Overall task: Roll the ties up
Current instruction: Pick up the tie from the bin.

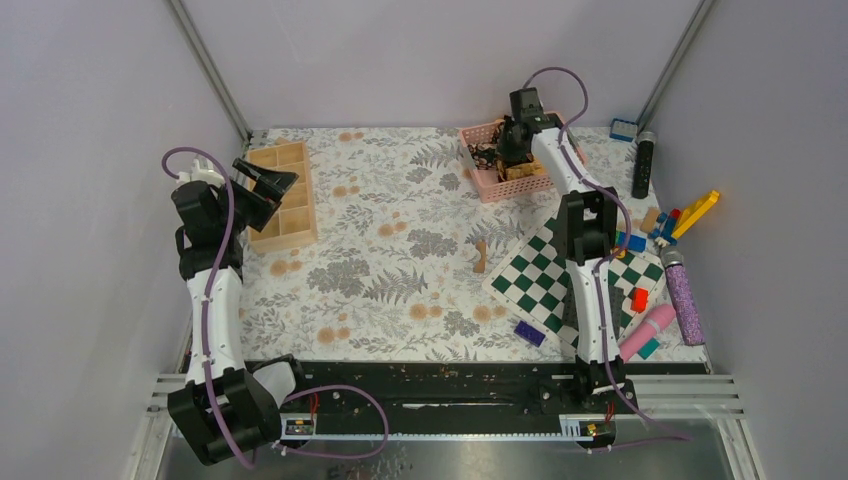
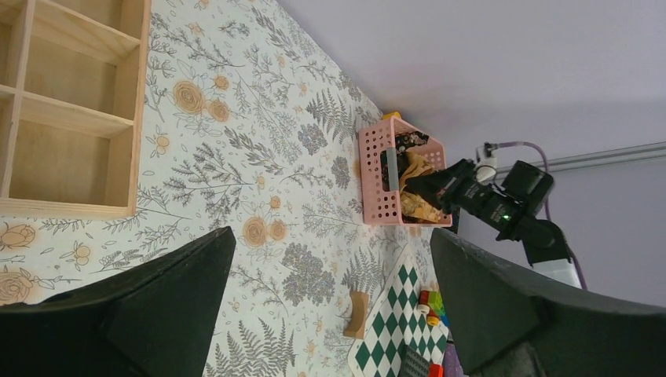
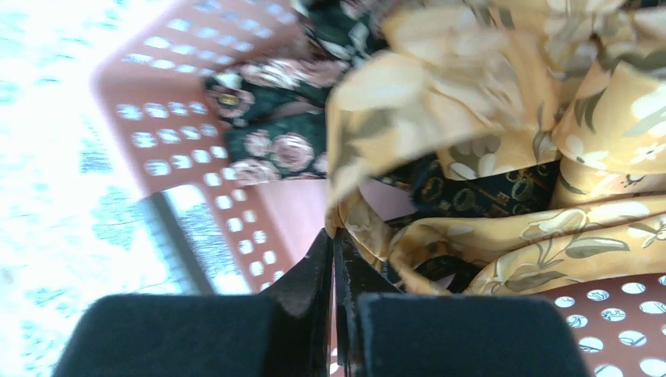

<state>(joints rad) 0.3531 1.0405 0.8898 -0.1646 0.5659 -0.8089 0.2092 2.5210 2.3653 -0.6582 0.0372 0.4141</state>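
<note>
The ties lie bunched in a pink basket (image 1: 470, 150) at the back right. In the right wrist view a shiny golden-tan tie (image 3: 487, 102) lies over dark ties with light prints (image 3: 275, 141). My right gripper (image 3: 334, 236) reaches down into the basket (image 3: 181, 71), its jaws pinched together on a fold of the golden tie. From above it (image 1: 508, 148) hangs over the basket's middle. My left gripper (image 1: 268, 185) is open and empty above the wooden compartment box (image 1: 285, 200) at the back left. In its own view (image 2: 330, 298) the basket (image 2: 377, 184) lies far ahead.
A green-and-white checkered board (image 1: 560, 275) lies at the right, with a small wooden block (image 1: 481, 256) beside it. Loose toys, bricks, a glittery purple tube (image 1: 685, 300) and a black cylinder (image 1: 643, 165) crowd the right edge. Grey walls close in the table.
</note>
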